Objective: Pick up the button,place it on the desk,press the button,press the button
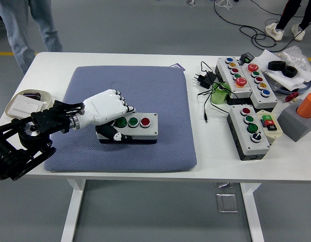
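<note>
Centre-left of frame: a button box (137,127) with two green buttons and one red is held just above the blue-grey pad (160,91).
Left hand (105,110): white fingers curled over the box's left end, thumb against its near side, gripping it.
Table (206,151): white; more button boxes (249,130) lie at right.
Upper left: a person's legs (24,25) stand beyond the table.

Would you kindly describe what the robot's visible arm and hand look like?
The left arm is black, built of open metal links and round joints. It ends in a glossy white five-fingered left hand with black fingertips and a black thumb section.
</note>
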You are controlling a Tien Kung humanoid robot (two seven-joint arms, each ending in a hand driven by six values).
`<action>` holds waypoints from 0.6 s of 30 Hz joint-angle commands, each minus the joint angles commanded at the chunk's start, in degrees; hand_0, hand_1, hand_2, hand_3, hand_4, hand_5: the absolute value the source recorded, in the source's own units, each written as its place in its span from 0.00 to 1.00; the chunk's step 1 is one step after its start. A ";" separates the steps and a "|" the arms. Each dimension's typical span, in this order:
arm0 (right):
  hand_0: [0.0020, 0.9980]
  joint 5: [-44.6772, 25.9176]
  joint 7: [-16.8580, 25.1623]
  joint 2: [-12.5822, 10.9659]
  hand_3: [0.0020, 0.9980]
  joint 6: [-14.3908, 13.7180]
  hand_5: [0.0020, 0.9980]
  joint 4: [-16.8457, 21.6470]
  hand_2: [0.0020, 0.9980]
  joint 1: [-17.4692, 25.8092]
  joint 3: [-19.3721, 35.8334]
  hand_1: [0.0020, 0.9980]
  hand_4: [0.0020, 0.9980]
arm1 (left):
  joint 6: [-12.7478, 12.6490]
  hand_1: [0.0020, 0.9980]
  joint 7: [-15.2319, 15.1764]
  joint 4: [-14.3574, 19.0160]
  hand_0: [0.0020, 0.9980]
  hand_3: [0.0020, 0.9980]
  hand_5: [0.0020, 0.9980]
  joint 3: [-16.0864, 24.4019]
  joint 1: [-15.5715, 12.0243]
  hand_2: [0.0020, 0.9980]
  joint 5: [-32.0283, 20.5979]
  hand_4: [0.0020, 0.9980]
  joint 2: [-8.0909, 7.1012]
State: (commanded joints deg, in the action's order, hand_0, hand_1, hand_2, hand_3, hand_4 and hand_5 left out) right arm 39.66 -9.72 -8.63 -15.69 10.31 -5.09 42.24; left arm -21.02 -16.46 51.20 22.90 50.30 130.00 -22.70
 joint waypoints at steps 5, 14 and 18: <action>0.63 -0.10 0.03 0.00 0.58 0.02 0.02 0.00 0.54 0.04 -0.09 0.48 0.27 | 1.96 0.58 -0.13 -0.25 0.54 0.66 0.19 0.90 -0.13 0.60 0.00 0.80 0.05; 0.63 0.17 0.09 -0.05 0.58 0.10 0.02 0.00 0.54 -0.22 0.09 0.48 0.27 | 3.70 0.74 -0.55 0.08 0.62 0.90 0.22 1.58 -0.05 0.85 0.00 0.86 -0.36; 0.63 0.31 0.10 -0.05 0.58 0.11 0.02 0.00 0.54 -0.28 0.26 0.48 0.27 | 4.11 0.74 -0.56 0.38 0.62 0.90 0.22 2.15 -0.16 0.85 0.00 0.86 -0.47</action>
State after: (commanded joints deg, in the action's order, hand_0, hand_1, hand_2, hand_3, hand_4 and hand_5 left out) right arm 39.97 -9.63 -8.68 -15.58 10.31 -5.37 42.50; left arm -16.91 -17.02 51.57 25.04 50.14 130.00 -23.17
